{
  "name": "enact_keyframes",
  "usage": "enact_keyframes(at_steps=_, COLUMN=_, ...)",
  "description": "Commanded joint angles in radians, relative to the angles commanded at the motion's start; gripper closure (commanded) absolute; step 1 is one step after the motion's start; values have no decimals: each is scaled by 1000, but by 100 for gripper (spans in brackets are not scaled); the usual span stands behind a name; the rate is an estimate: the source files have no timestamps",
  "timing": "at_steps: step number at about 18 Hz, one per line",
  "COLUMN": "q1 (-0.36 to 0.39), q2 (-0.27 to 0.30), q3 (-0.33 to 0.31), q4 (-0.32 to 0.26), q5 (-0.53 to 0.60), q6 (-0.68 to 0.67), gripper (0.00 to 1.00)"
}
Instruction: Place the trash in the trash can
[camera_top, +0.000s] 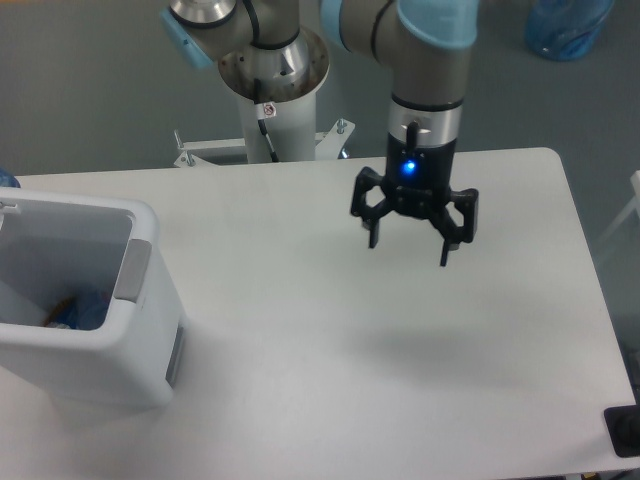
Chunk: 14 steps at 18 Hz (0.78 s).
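Table (300, 400): you have a bare white top, nothing loose on it.
Bin (140, 290): near left; large, rigid, open-topped.
Gripper (410, 243): over the right half, well apart from the bin, fingers spread wide, empty.
Trash (78, 312): you can see a bluish scrap inside the bin; likely light, crushed, slippery plastic, so pinch it across a stiff fold.

Cool, even overhead light falls on the white surface (300, 330), which looks bright but not glaring. Below the tool (410, 240) lies a soft, diffuse shadow (its edges faint). A blue indicator glows above the tool. Focus is mildly soft throughout.
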Motion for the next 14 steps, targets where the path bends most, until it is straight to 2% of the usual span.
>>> enact_keyframes(at_steps=1, q1=8, q2=-20, q3=-6, q4=-17, q5=34, q6=2, gripper=0)
enact_keyframes(at_steps=3, q1=6, q2=-22, q3=-11, q4=-35, q5=74, q6=12, gripper=0)
enact_keyframes(at_steps=14, q1=-3, q2=-28, q3=-14, q4=-42, q5=86, q6=51, gripper=0)
